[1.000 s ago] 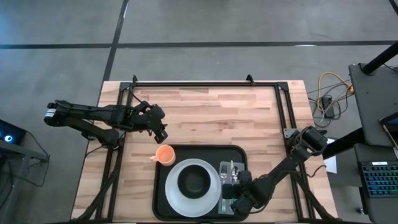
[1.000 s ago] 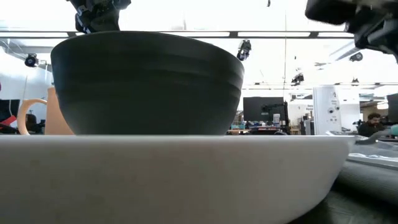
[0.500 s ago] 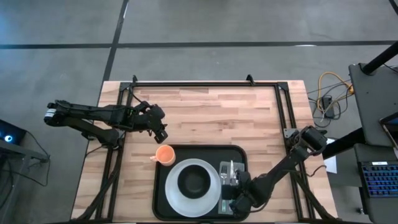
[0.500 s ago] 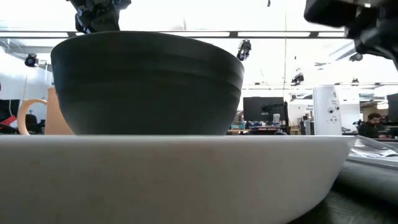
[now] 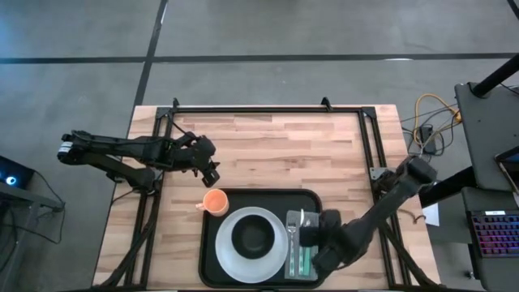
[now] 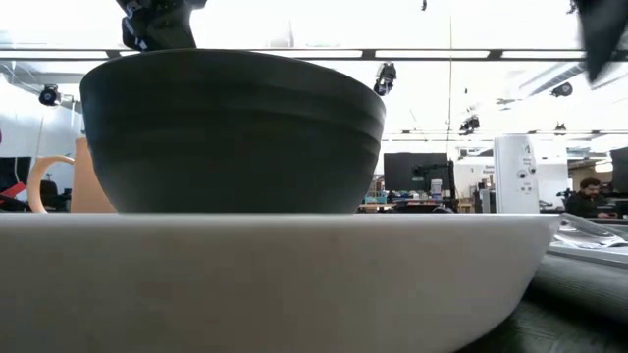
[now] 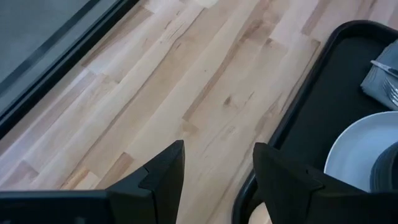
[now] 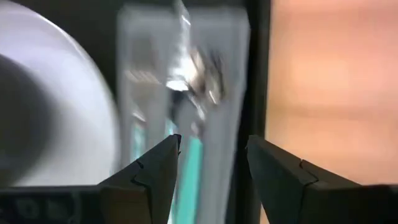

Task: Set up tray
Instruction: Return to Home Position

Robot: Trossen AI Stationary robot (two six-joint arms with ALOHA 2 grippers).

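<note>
The big black tray (image 5: 259, 197) lies on the wooden table (image 5: 276, 146). Seen from above, it is in the middle of the table's lower edge. A white plate (image 5: 229, 247) sits on the tray, and a dark bowl (image 5: 255, 235) sits in the middle of the plate. An orange cup (image 5: 215, 201) stands at the tray's top left corner, just beside the plate. A grey napkin (image 5: 297, 261) lies on the right side of the tray, next to the plate, with cutlery (image 8: 193, 74) on it. The right gripper (image 5: 310, 235) hangs over the napkin. Its two fingers are apart and hold nothing. The left gripper (image 5: 212, 174) hangs over bare wood near the cup, off the tray. Its fingers are apart too and hold nothing.
</note>
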